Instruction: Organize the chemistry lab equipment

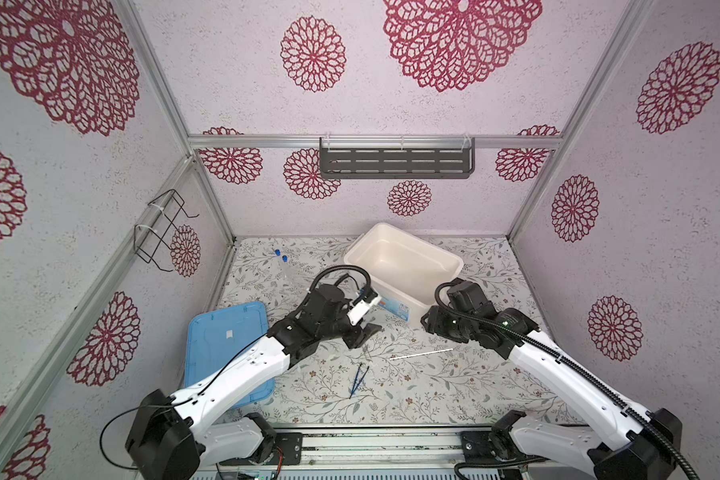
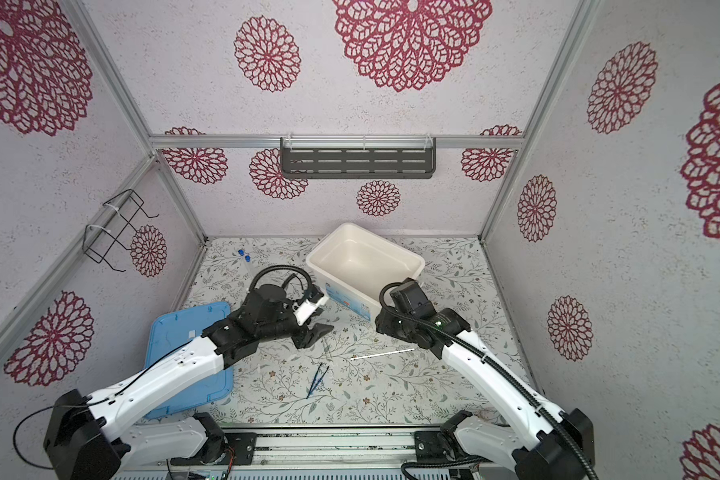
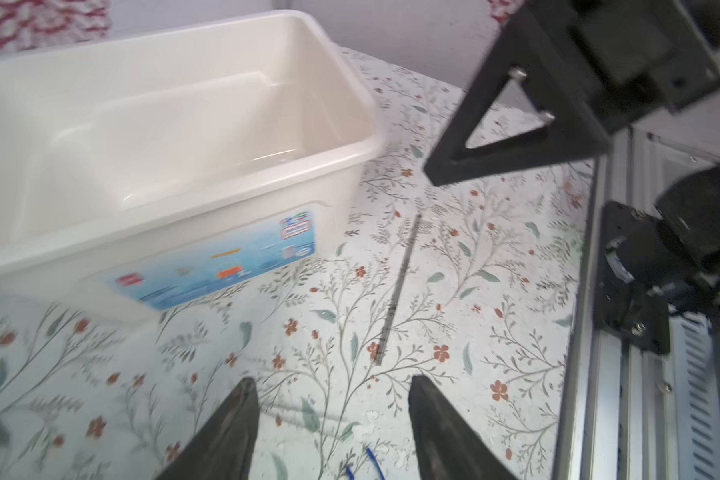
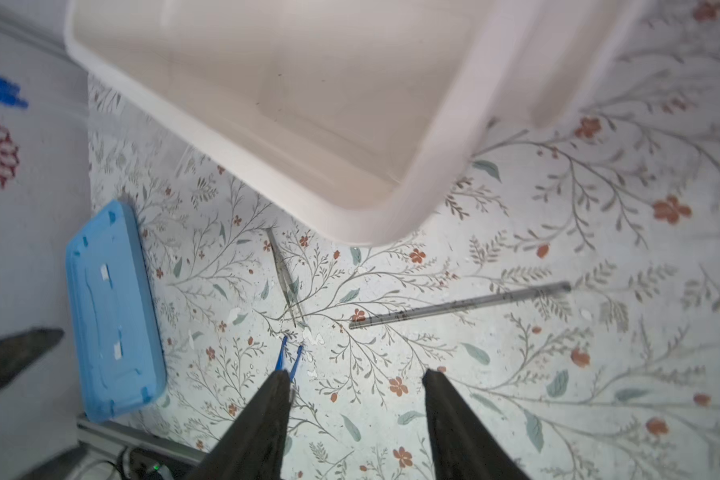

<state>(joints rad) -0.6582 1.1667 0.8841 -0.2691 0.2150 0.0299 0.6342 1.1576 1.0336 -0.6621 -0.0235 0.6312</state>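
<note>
Dark blue tweezers (image 1: 358, 381) lower centre in a top view; silvery tool (image 4: 282, 279) just beside, thin white rod (image 1: 421, 354) right of them, blue-capped tubes (image 1: 285, 266) upper left. White tub (image 1: 408, 257) empty — nothing stowed yet. Left gripper (image 3: 333, 382), right gripper (image 4: 356, 374) — jaws apart, holding nothing.

Seen from my remote station: the left gripper (image 2: 314, 336) hangs with its jaws apart over the flowered tabletop (image 2: 391, 399), just in front of the white tub (image 2: 362, 257), which sits at an angle near the back wall. My right arm (image 2: 495, 386) reaches to the tub's near corner. Blue tweezers (image 2: 316, 380) and a thin white rod (image 2: 381, 354) lie apart on the table nearer me. Two blue-capped tubes (image 2: 246, 259) rest side by side at the back left. A blue lid (image 2: 167, 332) lies flat at left, partly under my left arm (image 2: 163, 374).
</note>
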